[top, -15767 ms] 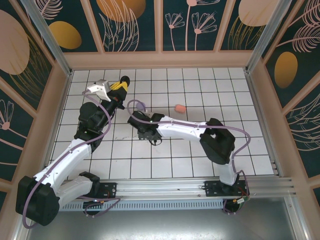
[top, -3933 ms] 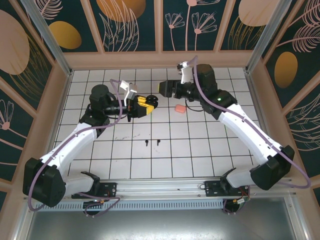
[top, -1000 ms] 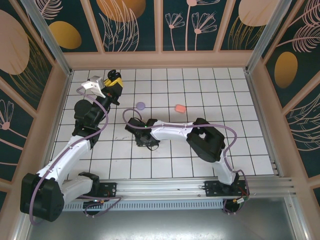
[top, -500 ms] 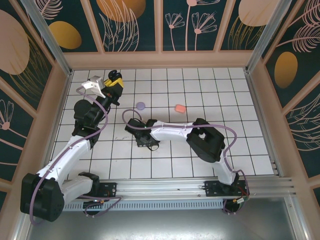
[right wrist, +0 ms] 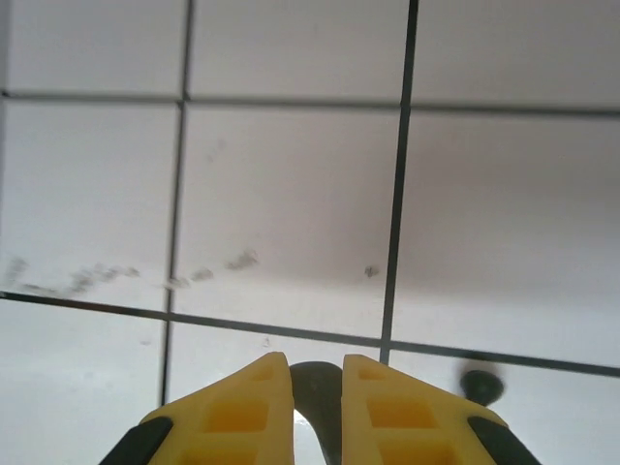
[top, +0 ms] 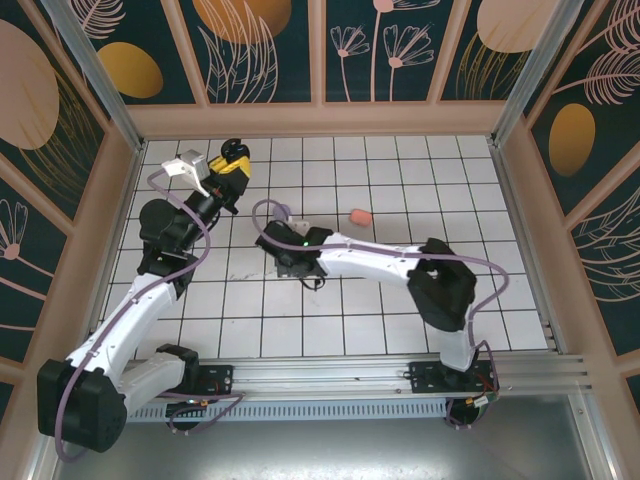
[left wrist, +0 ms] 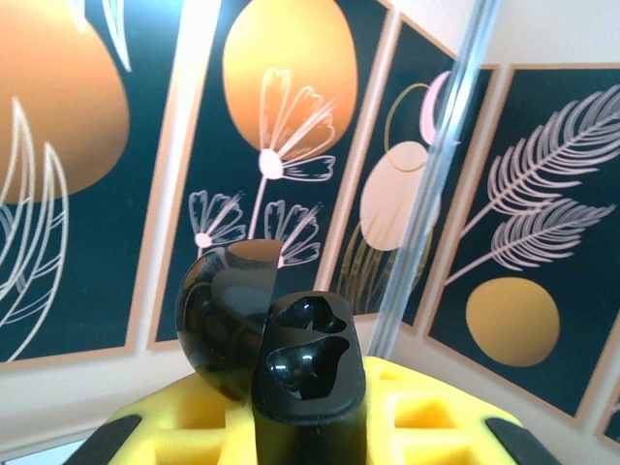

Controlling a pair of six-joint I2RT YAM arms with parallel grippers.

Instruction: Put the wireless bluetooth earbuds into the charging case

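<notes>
While aloft in left gripper (left wrist: 308, 421), open case (left wrist: 305, 354); earbud (right wrist: 317, 383) in right gripper (right wrist: 318, 366).

The glossy black plastic charging case (left wrist: 308, 358) is held upright in the left gripper (left wrist: 308, 412) above the far left of the table (top: 400, 290). It is open, with its domed lid swung back and both moulded wells empty. One tiny black earbud (right wrist: 316, 387) sits between the nearly closed jaws of the right gripper (right wrist: 318, 373) near the table's middle. A second black earbud (right wrist: 481, 386) lies on a white tile just beside it.
</notes>
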